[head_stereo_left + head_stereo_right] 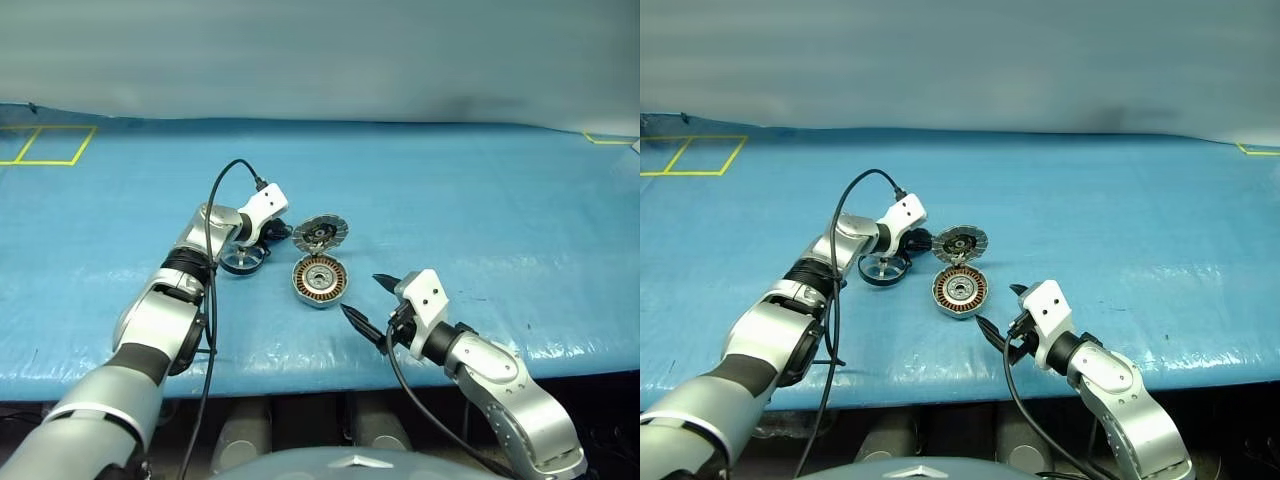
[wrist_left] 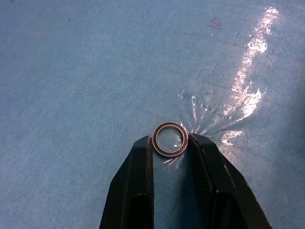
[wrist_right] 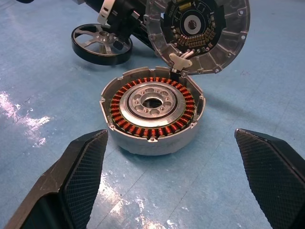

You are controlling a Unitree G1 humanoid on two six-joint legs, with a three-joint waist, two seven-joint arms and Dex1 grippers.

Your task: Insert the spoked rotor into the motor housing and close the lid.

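On blue mat (image 1: pixel 480 200): one spoked rotor (image 3: pixel 101 44), one motor housing (image 3: pixel 152 110), one lid (image 3: pixel 198 29), left claw (image 2: pixel 170 143) pinching one small ring (image 2: pixel 170 139), right claw (image 3: pixel 171 157) wide.

left gripper (image 2: pixel 170 149): pinched narrow; right gripper (image 3: pixel 171 176): spread wide

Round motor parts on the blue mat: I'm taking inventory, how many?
4: spoked rotor left, motor housing centre, lid hinged open behind it, small ring between left gripper fingers.
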